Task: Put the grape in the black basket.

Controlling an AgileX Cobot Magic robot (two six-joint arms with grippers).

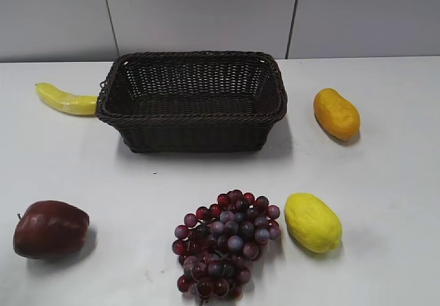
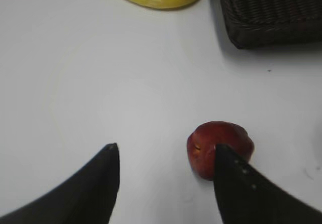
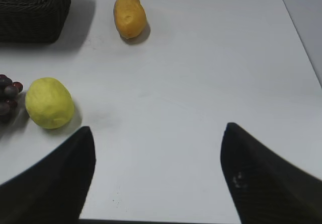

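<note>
The grape (image 1: 227, 244) lies on the white table (image 1: 385, 182) at about 6 o'clock from the black basket (image 1: 192, 102), well apart from it, with a yellow lemon (image 1: 313, 222) just beside it at 3 o'clock and a dark red apple (image 1: 50, 229) off at 9 o'clock. A banana (image 1: 66, 100) touches the basket's left side and an orange fruit (image 1: 336, 113) sits near its right. The left gripper (image 2: 166, 156) hangs wide open above the table with the apple by its right fingertip, and the right gripper (image 3: 158, 133) is likewise spread wide over bare table, holding nothing.

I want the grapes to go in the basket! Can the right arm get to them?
Probably yes. The right gripper is open and holding nothing. The grape lies uncovered on the table, with only the yellow lemon close beside it, so coming from above looks free.
</note>
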